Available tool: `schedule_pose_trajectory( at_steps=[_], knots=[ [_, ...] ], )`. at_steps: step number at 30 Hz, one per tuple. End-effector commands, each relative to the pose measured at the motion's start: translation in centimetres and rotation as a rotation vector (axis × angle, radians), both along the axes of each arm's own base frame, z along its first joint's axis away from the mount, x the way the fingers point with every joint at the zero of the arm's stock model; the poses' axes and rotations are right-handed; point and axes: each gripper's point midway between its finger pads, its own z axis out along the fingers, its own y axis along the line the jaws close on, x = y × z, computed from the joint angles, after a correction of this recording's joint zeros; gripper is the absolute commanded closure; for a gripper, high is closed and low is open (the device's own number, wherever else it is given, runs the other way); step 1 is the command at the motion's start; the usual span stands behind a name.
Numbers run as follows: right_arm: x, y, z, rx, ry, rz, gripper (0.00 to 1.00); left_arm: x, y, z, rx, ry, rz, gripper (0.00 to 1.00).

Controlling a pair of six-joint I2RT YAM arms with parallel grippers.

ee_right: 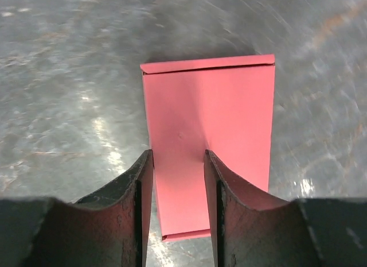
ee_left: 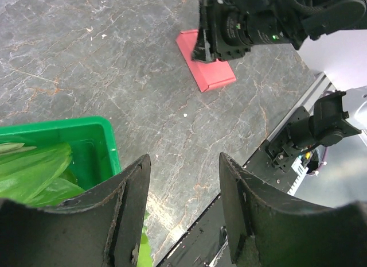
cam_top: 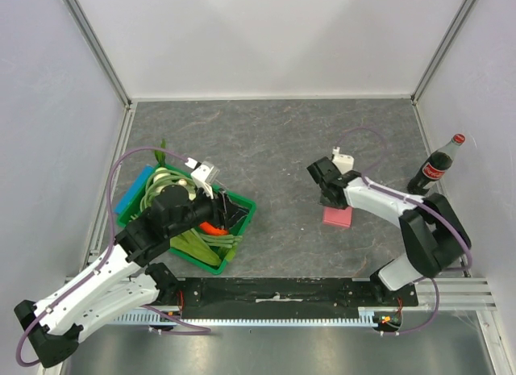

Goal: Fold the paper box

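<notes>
- The paper box (cam_top: 337,217) lies flat on the table, well apart from the green crate (ee_left: 97,124), out on the crate's right in the top view.
- The right gripper (ee_right: 178,156) is down on it! Jaws part-way apart, both tips planted on the pink card, which stays smooth between them. Not clamped, as far as I can see.
- Its long axis runs straight away from those fingers, which sit on its left half, about midway along, with a folded lip at the far end.
- The left gripper (ee_left: 184,161) hangs over the crate's rim, jaws spread and empty.
- My call: the right arm is far nearer, so the next fold is its job.
</notes>
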Motion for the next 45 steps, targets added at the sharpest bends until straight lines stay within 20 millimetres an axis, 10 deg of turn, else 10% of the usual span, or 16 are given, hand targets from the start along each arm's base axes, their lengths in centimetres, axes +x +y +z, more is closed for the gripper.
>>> schedule_pose_trajectory(
  at_steps=[1, 13, 24, 29, 33, 34, 37, 45],
  knots=[
    [-6.7, -4.1, -2.4, 0.005, 0.127, -0.300, 0.65, -0.4, -0.3, 2.6, -0.056, -0.089, -0.043, 0.42],
    [-11.3, -9.8, -0.8, 0.204, -0.043, -0.736, 0.67, -1.4, 0.7, 3.8, -0.066, -0.127, -0.052, 0.42],
    [-10.8, -11.0, 2.1, 0.212, -0.049, -0.715, 0.69, -1.1, 0.4, 4.1, -0.067, -0.150, -0.062, 0.42],
    [-3.9, -9.3, 8.2, 0.160, -0.151, -0.269, 0.35, -1.1, -0.3, 4.0, -0.070, -0.144, -0.086, 0.42],
    [0.6, -6.5, 9.8, 0.126, -0.091, 0.052, 0.41, -0.9, -0.7, 4.3, -0.076, -0.148, -0.097, 0.42],
    [1.0, -6.3, 8.2, 0.120, -0.024, 0.071, 0.60, -0.9, -0.8, 4.3, -0.077, -0.149, -0.098, 0.42],
    [1.7, -5.9, 6.3, 0.112, 0.048, 0.071, 0.75, -0.9, -0.7, 4.5, -0.080, -0.150, -0.094, 0.42],
    [-0.3, -9.4, 0.7, 0.094, 0.179, -0.166, 0.78, -1.2, -0.1, 4.6, -0.078, -0.149, -0.085, 0.42]
  ],
)
